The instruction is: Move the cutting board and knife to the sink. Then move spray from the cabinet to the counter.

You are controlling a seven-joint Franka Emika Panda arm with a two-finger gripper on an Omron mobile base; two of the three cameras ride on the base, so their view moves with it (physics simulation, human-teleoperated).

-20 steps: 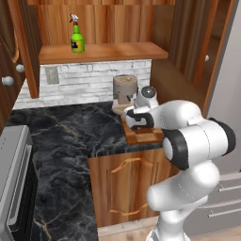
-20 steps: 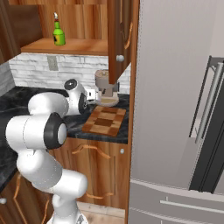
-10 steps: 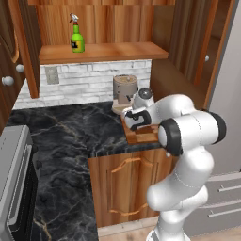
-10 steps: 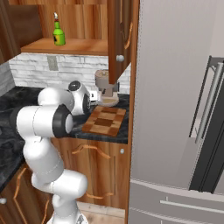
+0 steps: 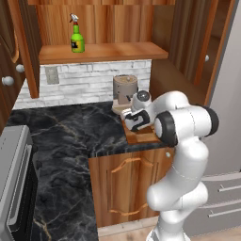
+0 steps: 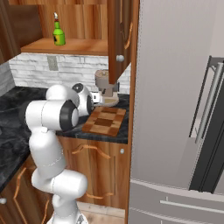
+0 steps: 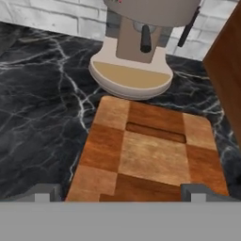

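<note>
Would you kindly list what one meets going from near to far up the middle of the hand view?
Cutting board → coffee machine standing on the counter → white brick wall.

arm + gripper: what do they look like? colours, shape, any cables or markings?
The arm is glossy white, built of rounded tubular links with dark grey to black bands and end caps at the joints. No cables or markings are visible. The gripper has two small dark grey, blocky finger tips; its body is white with dark parts.
</note>
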